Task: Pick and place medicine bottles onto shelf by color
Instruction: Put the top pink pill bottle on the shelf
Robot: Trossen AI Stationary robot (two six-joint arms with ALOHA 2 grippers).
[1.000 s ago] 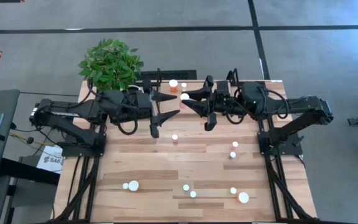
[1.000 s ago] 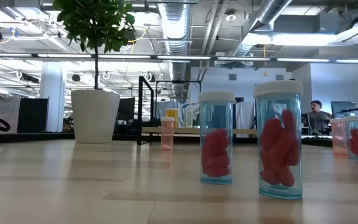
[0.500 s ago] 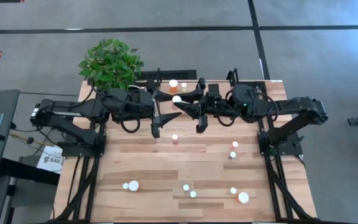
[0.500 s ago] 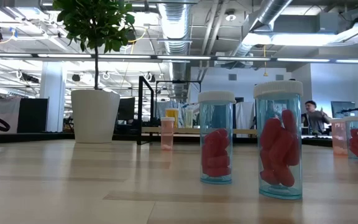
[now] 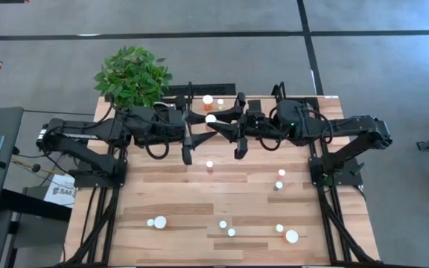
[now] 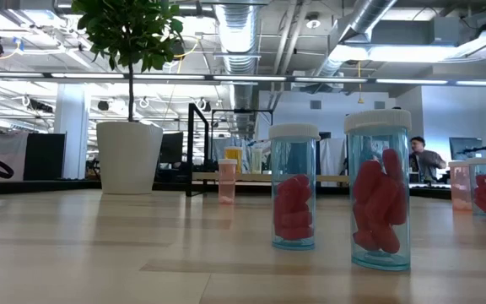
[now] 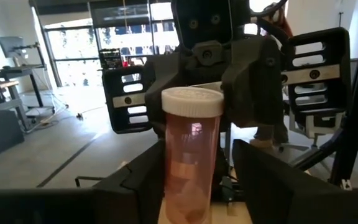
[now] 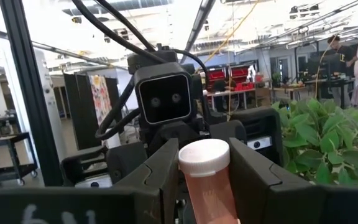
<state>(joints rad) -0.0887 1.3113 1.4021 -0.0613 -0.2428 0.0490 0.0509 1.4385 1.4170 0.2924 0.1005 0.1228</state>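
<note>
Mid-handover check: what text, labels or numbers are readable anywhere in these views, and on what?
"SA", then a character too blurred to read: on the white sheet beside the left arm's base.
Pale marks on the dark housing in the right wrist view: too blurred to read.
Orange bottle held in the right tool: no label shows.
Other bottles: no text visible.
</note>
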